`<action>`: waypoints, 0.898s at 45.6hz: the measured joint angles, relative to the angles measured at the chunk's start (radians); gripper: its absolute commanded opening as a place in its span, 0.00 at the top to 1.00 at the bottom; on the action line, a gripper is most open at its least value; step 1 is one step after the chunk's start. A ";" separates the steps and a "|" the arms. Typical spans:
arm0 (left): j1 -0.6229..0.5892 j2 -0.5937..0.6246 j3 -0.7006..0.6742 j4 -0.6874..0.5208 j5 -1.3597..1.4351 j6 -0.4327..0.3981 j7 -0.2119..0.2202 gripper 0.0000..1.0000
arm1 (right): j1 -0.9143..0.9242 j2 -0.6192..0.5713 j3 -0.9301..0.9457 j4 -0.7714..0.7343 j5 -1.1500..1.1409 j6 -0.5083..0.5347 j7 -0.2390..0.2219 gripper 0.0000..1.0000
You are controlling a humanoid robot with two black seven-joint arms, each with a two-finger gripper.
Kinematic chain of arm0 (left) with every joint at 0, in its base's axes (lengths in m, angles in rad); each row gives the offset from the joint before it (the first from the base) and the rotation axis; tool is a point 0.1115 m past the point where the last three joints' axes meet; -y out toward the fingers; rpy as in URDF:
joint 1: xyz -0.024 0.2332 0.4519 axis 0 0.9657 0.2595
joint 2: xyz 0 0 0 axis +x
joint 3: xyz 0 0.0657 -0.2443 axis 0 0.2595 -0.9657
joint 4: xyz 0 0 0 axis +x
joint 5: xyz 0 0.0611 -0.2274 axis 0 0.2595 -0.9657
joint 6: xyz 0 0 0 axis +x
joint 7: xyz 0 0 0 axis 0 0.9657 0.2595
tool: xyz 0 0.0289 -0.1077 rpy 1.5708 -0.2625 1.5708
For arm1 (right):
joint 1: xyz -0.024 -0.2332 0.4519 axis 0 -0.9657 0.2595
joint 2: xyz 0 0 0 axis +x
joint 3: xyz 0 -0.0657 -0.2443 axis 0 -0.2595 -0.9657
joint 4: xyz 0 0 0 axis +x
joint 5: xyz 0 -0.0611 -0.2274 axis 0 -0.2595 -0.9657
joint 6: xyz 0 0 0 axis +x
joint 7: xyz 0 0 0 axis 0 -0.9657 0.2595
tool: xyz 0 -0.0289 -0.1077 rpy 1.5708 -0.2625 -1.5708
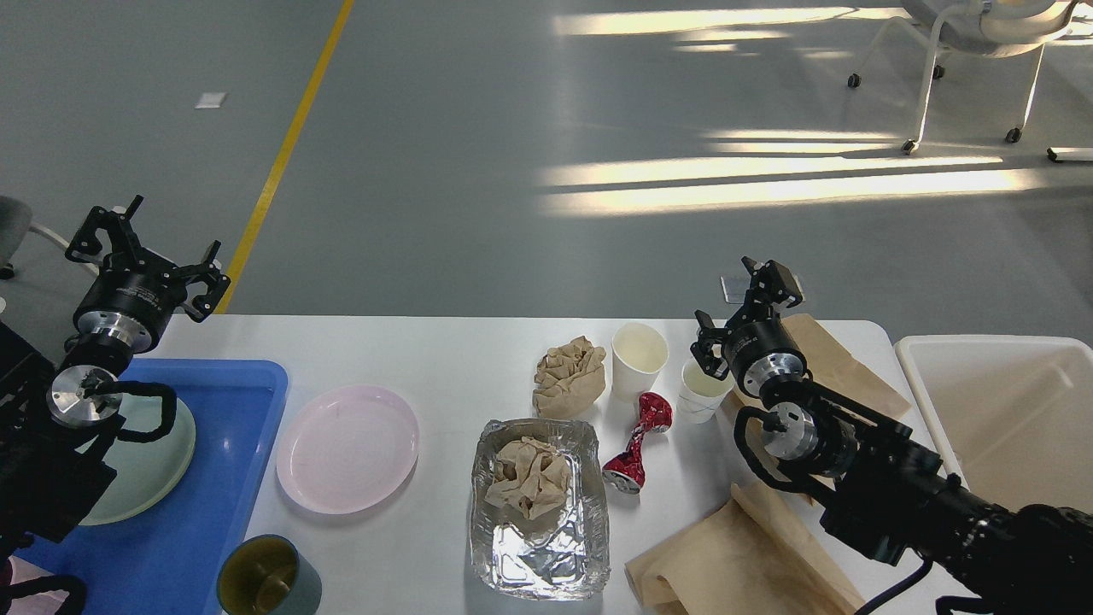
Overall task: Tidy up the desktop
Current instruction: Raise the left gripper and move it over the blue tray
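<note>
At the left edge of the frame, the left gripper point(147, 249) is hanging above the far left corner of the large white rectangular desktop point(452, 359), its two black fingers spread wide and holding nothing. Below it, a blue plastic tray point(226, 444) is carrying a pale green round plate point(149, 478). Right of centre, the right gripper point(745, 309) is also gaping open and empty, poised just above a small white paper cup point(702, 395). Nearby are lying a taller white paper cup point(639, 357), a crushed red can point(636, 444), a crumpled brown paper ball point(569, 376), a pink round plate point(347, 448) and a foil tray point(538, 512). The desktop is filling the lower half of the frame.
</note>
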State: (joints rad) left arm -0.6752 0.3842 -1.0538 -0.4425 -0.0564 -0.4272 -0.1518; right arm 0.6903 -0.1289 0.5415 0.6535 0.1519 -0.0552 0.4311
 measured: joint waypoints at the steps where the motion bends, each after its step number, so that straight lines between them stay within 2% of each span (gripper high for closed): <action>1: 0.000 0.001 0.000 0.000 0.000 0.000 0.000 0.04 | 0.000 0.000 0.000 0.000 0.000 0.000 0.000 0.00; 11: 0.002 0.009 0.020 -0.008 0.005 -0.022 0.000 0.04 | 0.000 0.000 0.000 0.000 0.000 0.000 0.000 0.00; 22: -0.022 0.086 0.258 -0.044 0.002 -0.108 -0.004 0.04 | 0.000 0.000 0.000 0.000 0.000 0.000 0.000 0.00; 29: -0.065 0.151 0.440 -0.046 0.000 -0.113 0.002 0.04 | 0.000 0.000 0.000 0.000 0.000 0.000 0.000 0.00; 41: -0.225 0.304 0.923 -0.044 0.010 -0.169 0.003 0.04 | 0.000 0.000 0.000 0.000 0.000 0.000 0.000 0.00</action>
State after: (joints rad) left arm -0.9007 0.6881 -0.1309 -0.4868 -0.0468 -0.5965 -0.1483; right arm 0.6903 -0.1289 0.5416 0.6533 0.1519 -0.0552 0.4310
